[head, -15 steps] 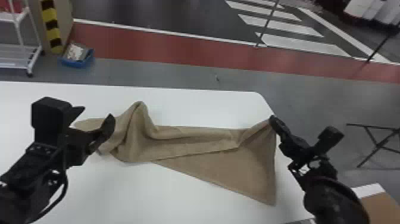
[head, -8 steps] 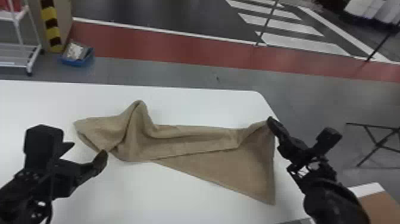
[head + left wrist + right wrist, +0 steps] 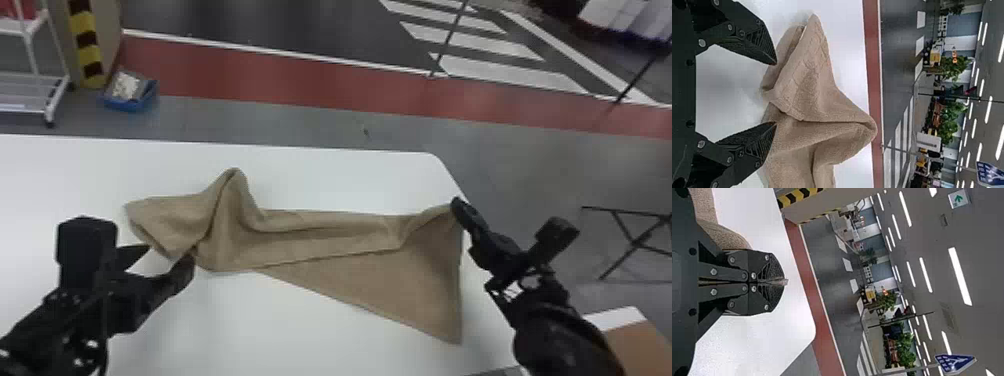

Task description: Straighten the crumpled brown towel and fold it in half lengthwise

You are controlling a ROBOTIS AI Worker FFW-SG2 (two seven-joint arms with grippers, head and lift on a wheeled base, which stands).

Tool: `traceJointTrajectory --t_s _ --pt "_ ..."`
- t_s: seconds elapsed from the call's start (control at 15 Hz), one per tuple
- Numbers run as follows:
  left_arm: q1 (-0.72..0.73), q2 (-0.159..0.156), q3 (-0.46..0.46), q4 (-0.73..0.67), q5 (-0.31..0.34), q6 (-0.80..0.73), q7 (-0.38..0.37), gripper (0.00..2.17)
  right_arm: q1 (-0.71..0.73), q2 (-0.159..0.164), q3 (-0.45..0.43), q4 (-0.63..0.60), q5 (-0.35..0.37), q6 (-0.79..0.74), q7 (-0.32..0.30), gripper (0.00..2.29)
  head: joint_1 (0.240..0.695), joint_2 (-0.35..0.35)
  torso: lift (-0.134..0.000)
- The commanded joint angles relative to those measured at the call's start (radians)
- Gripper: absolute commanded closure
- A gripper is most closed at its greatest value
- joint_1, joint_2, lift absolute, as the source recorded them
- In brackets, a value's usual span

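The brown towel lies across the white table, its left part bunched with a raised fold, its right part spread to a point toward the near edge. At the towel's near left edge is my left gripper, its fingers apart. In the left wrist view the left gripper is open before the crumpled towel. My right gripper is at the far right corner of the towel. In the right wrist view the right gripper is shut with a bit of towel between its fingertips.
The white table has its rounded far right corner just beyond the right gripper. On the floor past it are a blue bin and a white cart. A brown box stands at the near right.
From over the towel's left end, my left gripper first drew back toward the near side, then came in slightly to the towel's near edge. The right gripper has stayed at its corner.
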Motion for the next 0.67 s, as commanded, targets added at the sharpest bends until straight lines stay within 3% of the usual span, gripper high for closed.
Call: traceJointTrajectory --t_s 0.0,0.2,0.27,0.53,0.6 --pt "-0.02 -0.012 -0.009 0.028 -0.005 -0.006 -0.001 0.42 0.003 0.0 -0.002 -0.002 -0.005 -0.002 0.003 1.21 0.695 -0.35 -0.123" --pt "-0.032 -0.014 -0.015 0.04 -0.017 0.022 -0.014 0.43 0.009 0.0 -0.004 -0.014 -0.01 -0.002 0.005 1.21 0.695 -0.35 -0.123" --pt "-0.034 -0.015 -0.015 0.043 -0.019 0.025 -0.015 0.57 0.009 -0.002 -0.004 -0.016 -0.01 -0.002 0.006 1.21 0.695 -0.35 -0.123" --pt "-0.042 -0.017 -0.02 0.043 -0.019 0.074 -0.024 0.6 0.02 -0.002 -0.007 -0.048 -0.017 0.005 0.008 1.21 0.695 -0.35 -0.123" --pt "-0.042 -0.017 -0.02 0.04 -0.011 0.074 -0.029 0.72 0.023 -0.002 -0.01 -0.056 -0.019 0.008 0.008 1.21 0.695 -0.35 -0.123"
